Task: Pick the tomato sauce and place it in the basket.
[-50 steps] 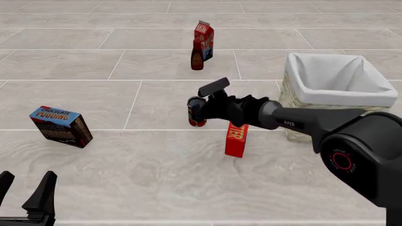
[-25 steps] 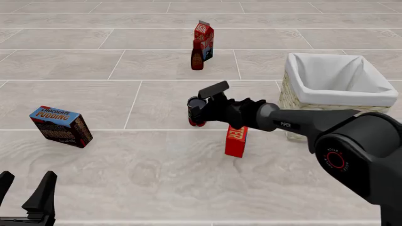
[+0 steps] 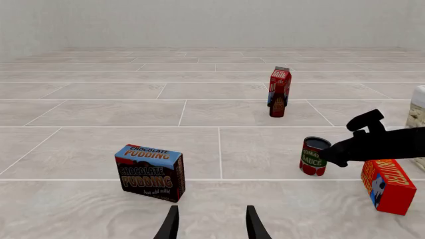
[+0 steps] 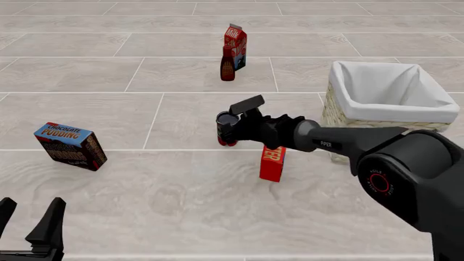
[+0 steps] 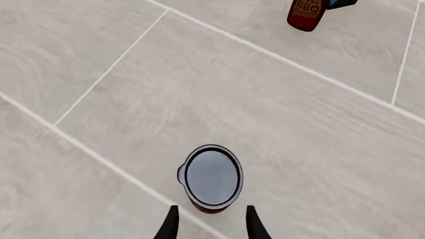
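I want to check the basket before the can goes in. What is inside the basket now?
Inside the basket, the front view shows only the white cloth liner on its walls. No object shows there. The near wall covers the bottom, so the floor of it cannot be checked.

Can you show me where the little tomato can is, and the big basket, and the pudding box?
tomato sauce [image 3: 313, 156]: left wrist view, on the can's red and green label.
basket [image 4: 348, 103]: front view, on the white liner's left rim.
pudding box [image 3: 151, 173]: left wrist view, on its front face.
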